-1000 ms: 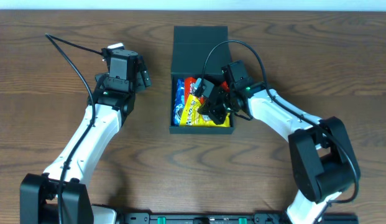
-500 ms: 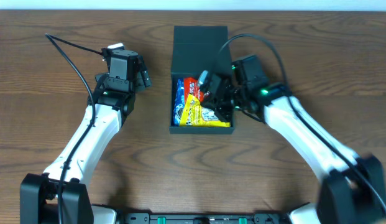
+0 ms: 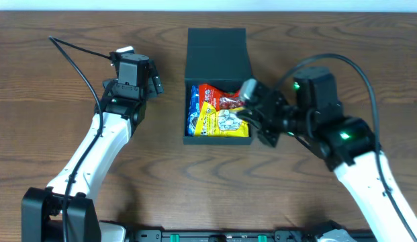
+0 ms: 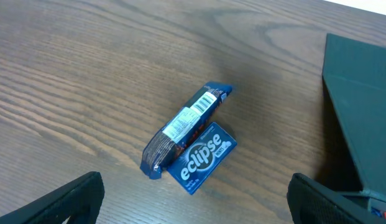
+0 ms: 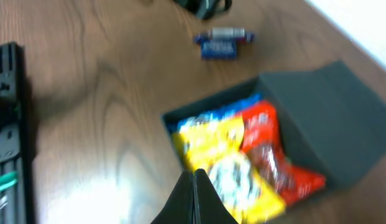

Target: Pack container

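My left hand (image 4: pixel 194 204), spread wide over the Eclipse pack (image 4: pixel 204 155) and barcoded packet (image 4: pixel 183 124) touching on the desk (image 4: pixel 87 74), may pinch only one.

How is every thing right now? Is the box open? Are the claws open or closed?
container: lid flipped open, packets inside.
yellow packet: lying in the container, on top.
red packet: lying in the container.
blue packet: in the container, beside the yellow one.
eclipse pack: flat on the table, outside the container.
barcode packet: on its edge, against the eclipse pack.
left claw: open, empty.
right claw: shut, empty.
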{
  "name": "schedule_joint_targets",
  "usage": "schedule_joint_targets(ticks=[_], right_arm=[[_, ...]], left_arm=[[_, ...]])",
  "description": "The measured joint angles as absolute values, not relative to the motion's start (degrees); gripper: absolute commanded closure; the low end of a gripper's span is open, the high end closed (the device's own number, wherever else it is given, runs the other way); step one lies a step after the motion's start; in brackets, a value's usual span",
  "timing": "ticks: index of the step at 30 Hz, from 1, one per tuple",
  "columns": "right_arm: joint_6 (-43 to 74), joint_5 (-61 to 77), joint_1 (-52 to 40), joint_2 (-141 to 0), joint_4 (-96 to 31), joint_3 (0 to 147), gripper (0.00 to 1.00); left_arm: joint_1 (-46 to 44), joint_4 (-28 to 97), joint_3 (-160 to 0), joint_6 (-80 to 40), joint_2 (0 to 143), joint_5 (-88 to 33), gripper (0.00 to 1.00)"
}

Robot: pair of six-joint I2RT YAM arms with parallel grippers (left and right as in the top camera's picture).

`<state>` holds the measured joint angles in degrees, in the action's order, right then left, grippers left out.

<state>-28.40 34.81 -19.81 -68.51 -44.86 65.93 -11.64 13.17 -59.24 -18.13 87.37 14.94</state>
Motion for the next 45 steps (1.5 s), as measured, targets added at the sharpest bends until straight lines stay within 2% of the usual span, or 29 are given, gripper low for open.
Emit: schedule_joint_targets(ticks=[11, 15, 16, 17, 18, 19, 20, 26, 35, 41, 45], right_arm=[[-31.4, 34.7, -10.3, -56.8, -63.6, 65.9, 0.98], [-32.7, 34.7, -8.6, -52.3, -66.4, 65.9, 0.98], [-32.8, 34.7, -8.3, -51.0, -66.4, 65.9, 0.90], [-33.1, 34.8, -8.1, -49.6, -66.3, 65.9, 0.71], [-33.1, 34.8, -8.0, -48.8, -66.3, 65.9, 0.68], [-33.4, 34.7, -8.0, -47.7, -66.1, 65.9, 0.51], [-32.8, 34.6, -8.0, -47.2, -66.1, 65.9, 0.01], [-25.7, 30.1, -8.0, -47.7, -65.3, 65.9, 0.01], [-23.8, 28.3, -8.0, -47.7, -65.3, 65.9, 0.01], [-23.6, 28.2, -8.0, -47.7, -65.3, 65.9, 0.01], [-23.4, 28.0, -8.0, -47.7, -65.3, 65.9, 0.01]], left_arm=[[-11.7, 15.0, -59.2, -18.1, 87.4, 15.0, 0.05], [-11.7, 16.8, -59.2, -18.1, 87.4, 15.0, 0.05], [-11.7, 16.9, -59.2, -18.1, 87.4, 15.0, 0.05], [-11.7, 17.1, -59.2, -17.9, 87.4, 15.0, 0.05], [-11.7, 17.5, -59.2, -17.9, 87.4, 15.0, 0.05], [-11.7, 17.7, -59.2, -17.8, 87.4, 15.0, 0.05], [-11.7, 17.9, -59.2, -17.7, 87.4, 15.0, 0.05], [-11.7, 18.0, -59.2, -17.7, 87.4, 15.0, 0.05], [-10.3, 18.2, -59.2, -17.5, 87.6, 13.8, 0.05], [-7.3, 9.7, -59.2, -11.5, 93.8, 12.2, 0.05], [-7.2, 0.8, -59.3, -6.1, 99.4, 11.0, 0.00]])
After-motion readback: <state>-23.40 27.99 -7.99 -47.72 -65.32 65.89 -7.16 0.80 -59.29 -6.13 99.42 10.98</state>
